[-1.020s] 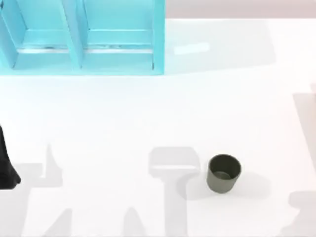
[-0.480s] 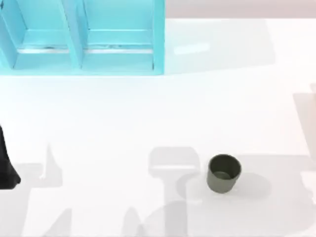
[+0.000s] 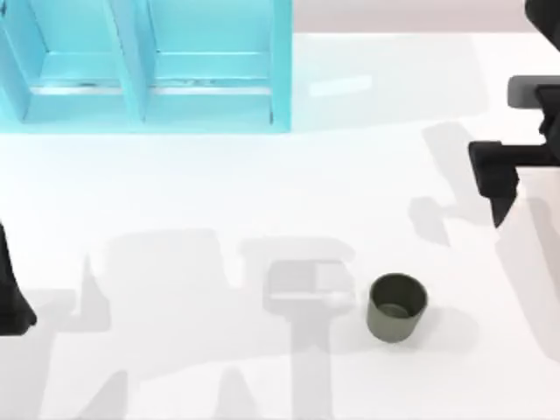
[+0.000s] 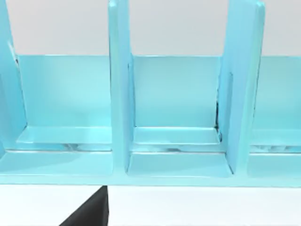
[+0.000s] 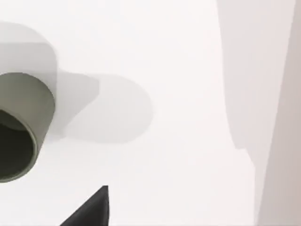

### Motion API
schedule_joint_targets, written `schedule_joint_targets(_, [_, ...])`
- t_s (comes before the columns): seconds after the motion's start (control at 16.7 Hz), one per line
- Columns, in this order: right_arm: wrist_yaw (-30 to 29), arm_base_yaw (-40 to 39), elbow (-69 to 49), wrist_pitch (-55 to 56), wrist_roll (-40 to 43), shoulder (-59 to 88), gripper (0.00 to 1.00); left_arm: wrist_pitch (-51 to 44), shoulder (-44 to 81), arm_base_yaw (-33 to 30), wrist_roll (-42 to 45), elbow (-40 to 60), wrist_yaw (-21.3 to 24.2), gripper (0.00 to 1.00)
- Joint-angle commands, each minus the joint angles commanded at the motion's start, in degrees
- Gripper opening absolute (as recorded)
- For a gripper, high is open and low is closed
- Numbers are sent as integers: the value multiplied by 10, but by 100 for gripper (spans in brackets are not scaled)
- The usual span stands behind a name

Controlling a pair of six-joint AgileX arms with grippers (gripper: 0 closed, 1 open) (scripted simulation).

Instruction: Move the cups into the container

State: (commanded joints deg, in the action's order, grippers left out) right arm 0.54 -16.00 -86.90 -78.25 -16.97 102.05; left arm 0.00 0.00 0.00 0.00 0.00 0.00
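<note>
An olive-green cup (image 3: 396, 306) stands upright and open-mouthed on the white table, right of the middle near the front. It also appears in the right wrist view (image 5: 21, 125), close by. The container (image 3: 210, 105) is a light blue rack with upright dividers at the back left, and the left wrist view faces its compartments (image 4: 174, 160). My right gripper (image 3: 501, 203) hangs over the table's right side, behind the cup and to its right, apart from it. At the left edge sits my left gripper (image 3: 10, 302), parked.
The white table top (image 3: 262, 192) stretches between the rack and the cup, crossed by grey arm shadows. A paler strip (image 5: 282, 141) marks the table's right edge in the right wrist view.
My right arm has come into the top view from the right edge and now hangs over the table. Shadows shifted across the surface. The olive cup and the left arm stayed put.
</note>
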Motion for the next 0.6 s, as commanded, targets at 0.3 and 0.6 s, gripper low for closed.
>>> schedule_joint_targets(0.3, [-4,-157,20,53,-156,8,100,0,0,0,0,0,0,100])
schedule_joint_targets(0.6, [-5,-179,24,65,-177,6,100,0,0,0,0,0,0,100])
